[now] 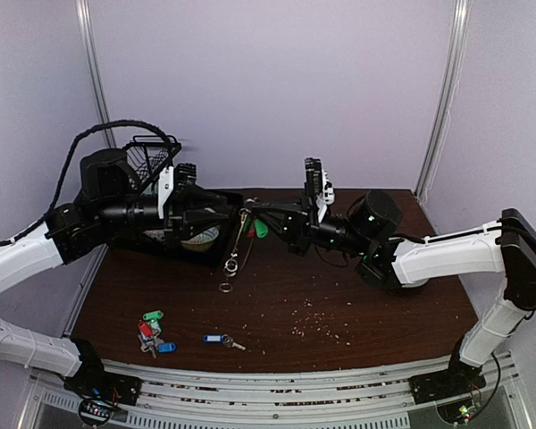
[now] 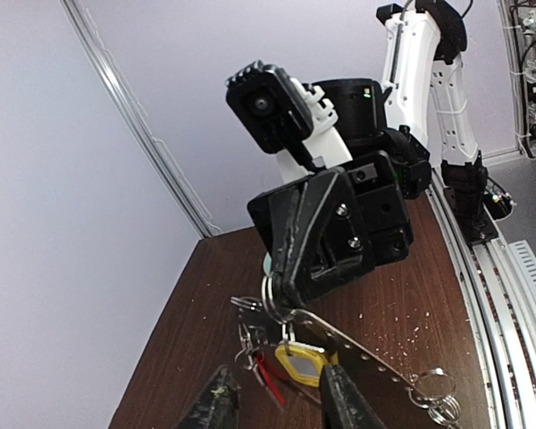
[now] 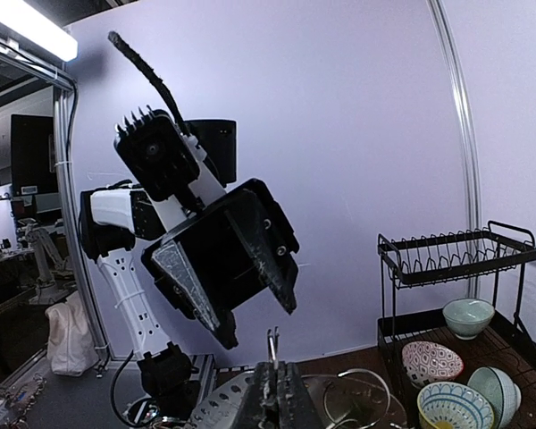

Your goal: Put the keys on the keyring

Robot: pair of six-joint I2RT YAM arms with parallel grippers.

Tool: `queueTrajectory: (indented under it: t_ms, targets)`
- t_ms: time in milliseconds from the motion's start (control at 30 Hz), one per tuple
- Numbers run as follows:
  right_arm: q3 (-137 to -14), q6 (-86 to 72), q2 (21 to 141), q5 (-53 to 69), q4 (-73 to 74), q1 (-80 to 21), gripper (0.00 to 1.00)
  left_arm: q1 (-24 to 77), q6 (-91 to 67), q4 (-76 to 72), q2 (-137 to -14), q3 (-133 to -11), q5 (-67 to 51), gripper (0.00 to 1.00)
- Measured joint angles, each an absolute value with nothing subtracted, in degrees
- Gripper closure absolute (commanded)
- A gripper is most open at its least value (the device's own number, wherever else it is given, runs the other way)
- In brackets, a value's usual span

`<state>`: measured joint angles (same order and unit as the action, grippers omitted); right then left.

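The keyring hangs above the table's back middle, between the two grippers. My right gripper is shut on one of its wire rings. A yellow-tagged key, a red tag and a green tag dangle from the loop. My left gripper faces it, open, with the yellow tag low between its fingers. A cluster of green, red and blue tagged keys and one blue-tagged key lie on the table near the front left.
A black wire dish rack stands at the back left, with patterned bowls on its lower shelf. Pale crumbs are scattered over the brown table. Metal rails run along the near edge.
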<state>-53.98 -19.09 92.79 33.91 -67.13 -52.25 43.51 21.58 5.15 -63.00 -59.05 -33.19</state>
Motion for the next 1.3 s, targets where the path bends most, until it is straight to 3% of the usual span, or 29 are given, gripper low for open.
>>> queueTrajectory:
  t_ms: [200,467,700,967,1167,1300]
  targets:
    - [-53.98,-16.64,92.79,33.85,-64.47,-52.60,1.00,42.96,15.86,2.09,-65.87,-59.07,-34.00,0.62]
    - [-53.98,-14.76,92.77,33.63,-61.98,-53.32,1.00,42.96,9.34,-3.73,-68.29,-57.98,-38.44,0.85]
    - [-54.00,-13.76,92.47,33.65,-60.95,-53.67,1.00,42.94,8.62,-4.49,-69.08,-57.87,-37.91,0.76]
    - [-54.02,-13.39,92.03,33.67,-60.31,-53.71,1.00,42.94,9.13,-4.45,-69.17,-57.76,-37.23,0.79]
    - [-54.02,-13.30,92.03,33.67,-60.07,-53.69,1.00,42.96,9.50,-4.36,-69.49,-57.76,-36.95,0.90]
    - [-54.02,-13.26,92.03,33.65,-59.92,-53.65,1.00,42.96,9.56,-4.36,-69.84,-57.76,-36.99,0.87]
